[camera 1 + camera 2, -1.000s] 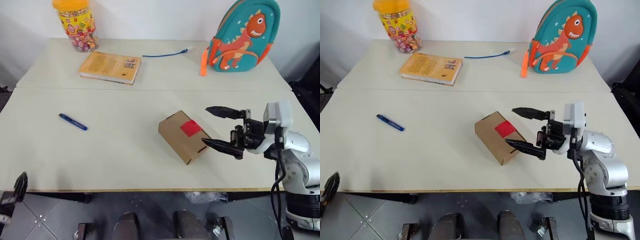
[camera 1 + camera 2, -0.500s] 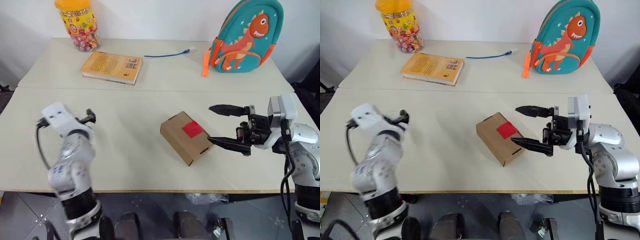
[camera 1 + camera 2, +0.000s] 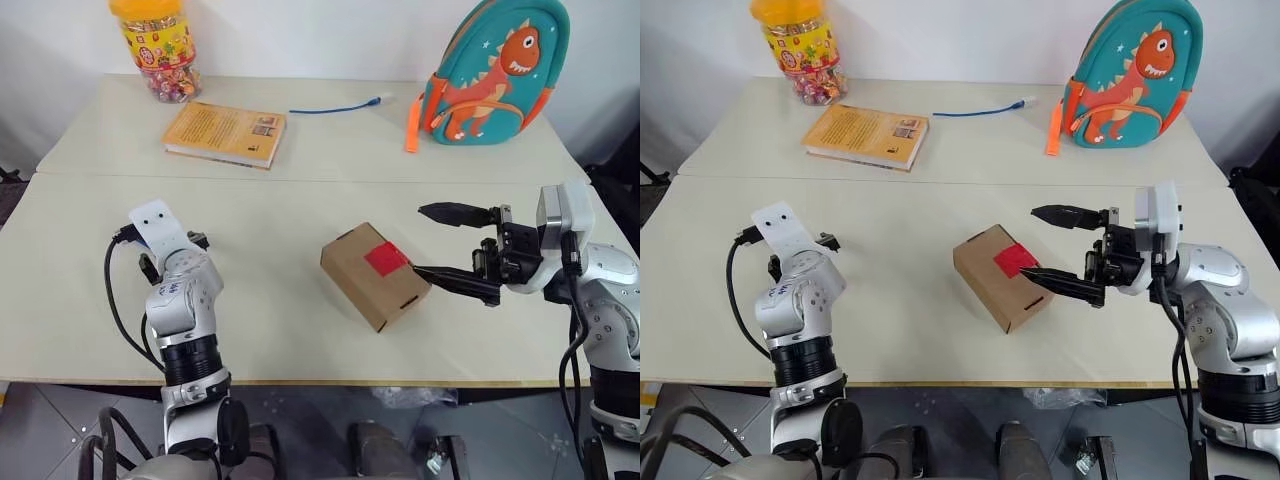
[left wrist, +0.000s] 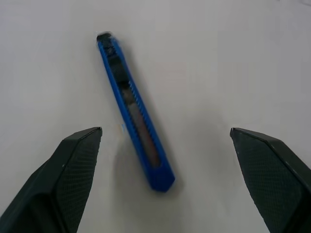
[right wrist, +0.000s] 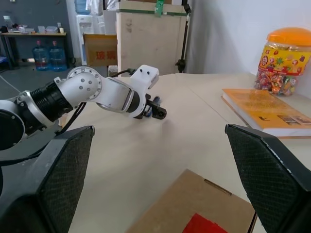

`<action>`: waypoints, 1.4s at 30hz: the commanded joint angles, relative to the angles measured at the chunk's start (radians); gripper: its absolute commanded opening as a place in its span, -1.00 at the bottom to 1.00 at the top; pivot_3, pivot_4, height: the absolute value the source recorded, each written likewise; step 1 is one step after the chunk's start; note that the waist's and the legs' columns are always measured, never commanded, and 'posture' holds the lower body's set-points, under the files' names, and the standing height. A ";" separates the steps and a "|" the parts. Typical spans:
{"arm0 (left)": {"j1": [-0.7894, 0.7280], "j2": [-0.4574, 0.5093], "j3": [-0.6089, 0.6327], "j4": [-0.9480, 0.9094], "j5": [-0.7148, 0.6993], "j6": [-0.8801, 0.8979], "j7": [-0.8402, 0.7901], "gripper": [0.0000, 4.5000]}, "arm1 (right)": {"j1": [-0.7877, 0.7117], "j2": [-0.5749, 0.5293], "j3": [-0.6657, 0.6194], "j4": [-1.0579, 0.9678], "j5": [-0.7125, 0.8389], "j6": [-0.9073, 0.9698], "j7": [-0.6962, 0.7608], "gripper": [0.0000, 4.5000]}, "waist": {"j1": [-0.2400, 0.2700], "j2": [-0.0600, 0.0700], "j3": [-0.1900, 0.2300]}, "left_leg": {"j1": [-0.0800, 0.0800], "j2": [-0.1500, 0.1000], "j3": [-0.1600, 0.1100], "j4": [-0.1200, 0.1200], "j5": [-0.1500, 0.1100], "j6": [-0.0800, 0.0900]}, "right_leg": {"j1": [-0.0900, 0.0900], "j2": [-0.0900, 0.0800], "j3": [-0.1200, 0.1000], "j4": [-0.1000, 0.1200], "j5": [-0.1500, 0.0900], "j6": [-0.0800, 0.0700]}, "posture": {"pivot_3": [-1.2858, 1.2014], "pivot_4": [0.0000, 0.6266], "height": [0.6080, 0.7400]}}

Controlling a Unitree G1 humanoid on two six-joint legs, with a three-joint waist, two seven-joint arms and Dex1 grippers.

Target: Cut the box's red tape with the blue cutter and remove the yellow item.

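The blue cutter [image 4: 134,110] lies flat on the table [image 3: 270,210] between the left gripper's [image 4: 165,179] widely spread fingers, its long axis slanting across the gap rather than square to it. The left arm hangs over it, angled downward. The right gripper [image 3: 455,245], also spread and empty, waits level beside the box [image 3: 373,275], near its red tape [image 3: 386,260].

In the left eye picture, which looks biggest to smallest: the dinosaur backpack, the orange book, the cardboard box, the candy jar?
1. Dinosaur backpack, clearly largest.
2. Orange book and cardboard box: look alike; the box lies nearer the camera, so unranked.
2. Candy jar, about as big as those two, top cut off.
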 commanded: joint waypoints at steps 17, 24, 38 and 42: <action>-0.037 0.041 0.145 0.242 -0.023 -0.209 0.015 1.00 | -0.017 0.009 -0.012 -0.031 -0.003 -0.033 -0.037 1.00 | -0.007 0.002 -0.001 | 0.002 0.000 0.001 0.000 0.001 -0.001 | 0.001 0.000 0.000 0.002 0.000 0.000 | 0.03 -0.52 1.00; -0.049 0.035 0.157 0.253 -0.018 -0.127 0.056 0.60 | -0.012 0.010 -0.014 -0.031 0.000 -0.032 -0.045 1.00 | -0.006 0.004 -0.002 | 0.003 0.000 0.001 0.000 0.001 -0.001 | 0.001 0.001 0.001 0.003 0.000 0.000 | 0.03 -0.52 1.00; -0.024 0.002 0.192 0.224 -0.018 -0.074 0.099 -0.82 | -0.024 0.011 -0.014 -0.008 -0.008 -0.044 -0.042 1.00 | -0.011 0.009 -0.005 | 0.004 0.000 0.003 -0.001 0.001 -0.001 | 0.001 0.001 0.002 0.002 0.000 0.000 | 0.03 -0.52 1.00; 0.007 0.028 0.114 0.149 -0.020 -0.120 -0.012 -0.82 | -0.019 0.011 -0.013 -0.009 -0.012 -0.048 -0.041 1.00 | -0.010 0.010 -0.006 | 0.005 0.000 0.003 -0.002 0.001 -0.001 | 0.001 0.001 0.002 0.002 0.000 0.000 | 0.03 -0.52 1.00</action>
